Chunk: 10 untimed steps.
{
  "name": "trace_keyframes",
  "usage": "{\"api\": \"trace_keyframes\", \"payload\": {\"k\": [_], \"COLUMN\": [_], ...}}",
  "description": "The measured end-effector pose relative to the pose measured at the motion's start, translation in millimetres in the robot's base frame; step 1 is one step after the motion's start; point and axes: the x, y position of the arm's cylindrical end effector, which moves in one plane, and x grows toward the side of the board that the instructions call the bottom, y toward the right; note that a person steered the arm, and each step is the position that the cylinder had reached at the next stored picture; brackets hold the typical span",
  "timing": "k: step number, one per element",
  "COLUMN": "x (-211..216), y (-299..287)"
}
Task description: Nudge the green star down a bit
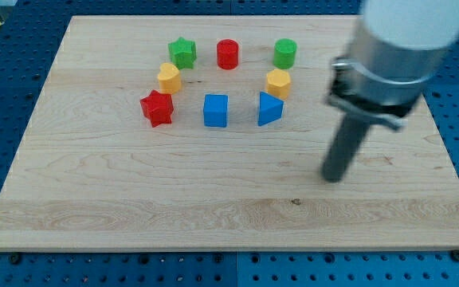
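Standing at the board's right, the jawless rod's tip (335, 177) lay well apart from the green star (182, 53), which sat up-left at the ring's top-left, just above the yellow block (169, 78), so any downward nudge required approaching from above it.

A: Where is the arm?

B: It comes in from the view's top right, a blurred white and grey housing with a dark clamp ring beneath it.

A: And the rod?

B: Straight and dark, leaning slightly toward the view's left as it descends. My tip (334, 177) sits low on the view's right side, down at the surface.
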Motion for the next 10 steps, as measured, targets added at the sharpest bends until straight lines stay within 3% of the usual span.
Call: {"api": "trace_keyframes", "payload": {"k": [2,3,5,6,8,10], "x": [-16,-79,-251,-298,-293,-249], "y": [-215,-300,-283,-256,-228,-194]}}
